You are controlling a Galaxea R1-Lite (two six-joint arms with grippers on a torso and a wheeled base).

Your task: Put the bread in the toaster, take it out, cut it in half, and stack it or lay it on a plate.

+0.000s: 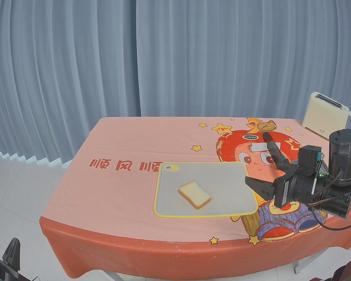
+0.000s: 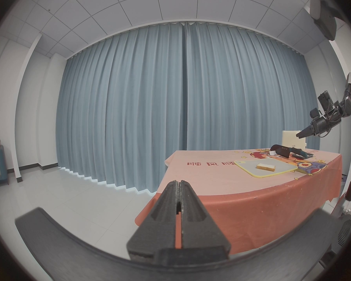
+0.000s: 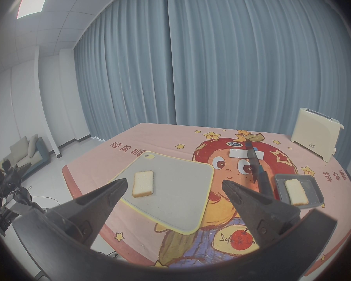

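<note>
Bread (image 1: 195,194) flat on cutting board (image 1: 230,178), long axis far-left to near-right.

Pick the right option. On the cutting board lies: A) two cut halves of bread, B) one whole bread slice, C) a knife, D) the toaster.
B: a single uncut bread slice lies flat on the cutting board, while the knife lies off the board.

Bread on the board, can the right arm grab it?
Probably yes. The right gripper hovers open just beside the board, pointed toward the bread, and nothing lies between them. The bread lies flat, alone on the board.
</note>
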